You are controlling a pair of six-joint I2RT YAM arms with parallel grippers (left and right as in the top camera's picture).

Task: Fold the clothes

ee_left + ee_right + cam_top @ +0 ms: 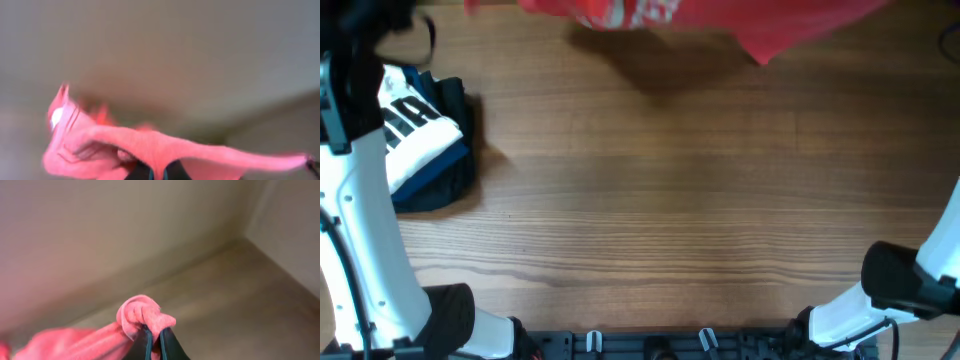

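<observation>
The red garment (720,20) lies along the top edge of the overhead frame, partly cut off by it. Its long axis runs left to right, and one corner points down toward the frame's middle, right of centre. A patch with pale print shows near its left half, and a soft shadow falls on the wooden table (670,210) just below it. In the left wrist view, which is heavily blurred, the left gripper (159,171) sits at the bottom centre with its two dark fingers (142,173) close together and a strip of the red cloth pinched between them. From there the garment spreads to a bunched mass at the lower left and stretches out in a long, narrowing band whose tip points at the right edge of the frame. In the right wrist view the right gripper (156,339) is at the bottom centre, its fingers nearly together and clamped on a rolled knot of the same cloth that bulges just above the tips. The rest of the fabric trails away toward the lower left corner. At the left edge of the overhead frame a folded stack (425,140) of white, blue and dark clothes rests on the table, well apart from the red garment, beside the white left arm (370,230). The right arm (910,290) shows at the lower right corner.
</observation>
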